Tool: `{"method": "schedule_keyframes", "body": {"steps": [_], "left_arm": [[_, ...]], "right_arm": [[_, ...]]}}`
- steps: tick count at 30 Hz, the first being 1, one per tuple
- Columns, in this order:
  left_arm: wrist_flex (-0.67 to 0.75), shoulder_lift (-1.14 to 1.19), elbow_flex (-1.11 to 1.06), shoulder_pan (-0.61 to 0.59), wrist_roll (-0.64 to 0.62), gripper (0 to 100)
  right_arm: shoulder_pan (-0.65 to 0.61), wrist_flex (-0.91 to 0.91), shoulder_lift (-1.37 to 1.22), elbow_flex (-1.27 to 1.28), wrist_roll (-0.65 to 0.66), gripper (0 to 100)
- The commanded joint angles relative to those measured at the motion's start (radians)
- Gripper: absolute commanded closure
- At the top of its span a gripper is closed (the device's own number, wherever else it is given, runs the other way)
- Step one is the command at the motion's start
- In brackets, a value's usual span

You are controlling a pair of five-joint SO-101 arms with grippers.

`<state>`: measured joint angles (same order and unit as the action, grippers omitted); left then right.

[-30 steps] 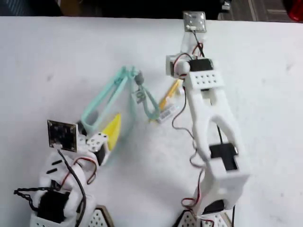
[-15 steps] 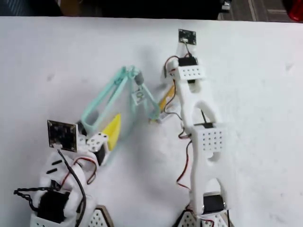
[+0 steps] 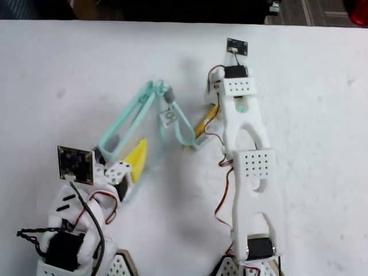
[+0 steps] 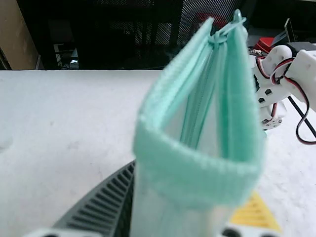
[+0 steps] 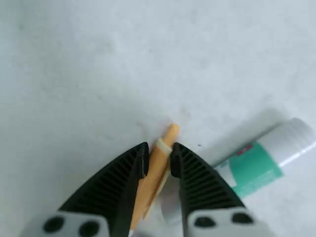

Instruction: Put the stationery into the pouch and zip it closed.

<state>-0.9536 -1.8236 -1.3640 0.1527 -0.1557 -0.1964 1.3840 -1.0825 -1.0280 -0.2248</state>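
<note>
Down at the near edge, the left gripper [image 3: 125, 154] has the pouch [image 3: 125, 118] clamped by its near end. A grey ribbed jaw sits on one face and a yellow jaw on the other, both pressed onto the mint fabric. From that grip the pouch runs toward 1 o'clock across the white table [image 3: 63, 69]. The left wrist view has its mouth gaping wide, zip undone, the two sides meeting only at the far tip.

Out at that far tip sits a grey zip pull [image 3: 168, 95]. A mint strap [image 3: 183, 131] loops back from it toward 5 o'clock, with a small white tag [image 3: 167, 117] beside it.

Over at 3 o'clock of the pouch, the right arm stretches from its base toward 12 o'clock. The right gripper [image 5: 159, 149] is down near the tabletop, its black ribbed jaws closed in on an orange pencil [image 5: 170, 132], pinching it from both sides. In the high view the pencil slants from 7 to 1 o'clock, just beside the strap and outside the pouch. Whether it is lifted clear of the table, I cannot tell.

A glue stick [image 5: 259, 160], white with a green label, lies on the table just beside the pencil, also outside the pouch.
</note>
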Motion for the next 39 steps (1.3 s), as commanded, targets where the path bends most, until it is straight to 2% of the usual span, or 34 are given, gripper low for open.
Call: {"method": "schedule_keyframes", "body": {"steps": [1,16,29,34,39], "left_arm": [[0.011,-0.007,0.006,0.012,-0.008,77],[0.006,-0.007,0.009,0.012,-0.012,77],[0.006,-0.007,0.009,0.012,-0.012,77],[0.006,-0.007,0.009,0.012,-0.012,77],[0.006,-0.007,0.009,0.012,-0.012,77]], "right_arm": [[-0.001,0.036,-0.001,-0.026,-0.003,98.3],[0.002,0.102,0.061,-0.028,-0.003,98.2],[-0.007,0.325,0.575,-0.028,0.002,98.2],[-0.008,0.332,0.817,-0.017,0.155,98.2],[-0.008,0.332,1.058,-0.017,0.178,98.2]]}}
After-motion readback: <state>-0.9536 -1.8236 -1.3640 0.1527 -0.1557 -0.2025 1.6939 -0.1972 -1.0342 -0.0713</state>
